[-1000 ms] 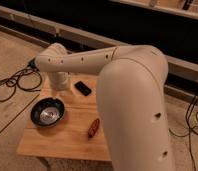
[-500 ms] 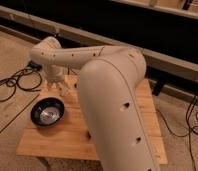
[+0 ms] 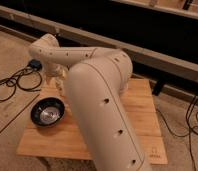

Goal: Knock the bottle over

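The bottle is hidden; my pale arm covers the middle of the wooden table. My gripper hangs down from the wrist over the table's far left corner, just behind the black bowl. Nothing shows in its grasp from this angle.
The black bowl with a shiny inside sits at the table's left. Black cables lie on the floor to the left, and more cables to the right. A dark wall with a long rail runs behind the table.
My arm has swung left and farther from the camera. It now hides the brown oblong item and the small dark item that showed on the table a second ago.
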Motion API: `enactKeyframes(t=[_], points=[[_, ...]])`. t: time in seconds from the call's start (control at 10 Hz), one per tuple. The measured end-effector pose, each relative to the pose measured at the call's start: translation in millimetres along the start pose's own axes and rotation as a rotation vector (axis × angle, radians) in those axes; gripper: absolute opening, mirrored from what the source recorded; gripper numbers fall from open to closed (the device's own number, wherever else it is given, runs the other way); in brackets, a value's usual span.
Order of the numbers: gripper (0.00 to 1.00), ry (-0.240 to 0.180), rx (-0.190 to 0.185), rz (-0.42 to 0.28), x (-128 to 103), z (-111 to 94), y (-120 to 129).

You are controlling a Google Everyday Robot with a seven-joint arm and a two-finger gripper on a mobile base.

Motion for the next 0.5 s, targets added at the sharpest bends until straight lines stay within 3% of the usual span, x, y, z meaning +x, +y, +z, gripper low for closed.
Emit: enactKeyframes(t=[0.5], points=[[0.65,-0.044,0.009,0.078,-36,7,-3]])
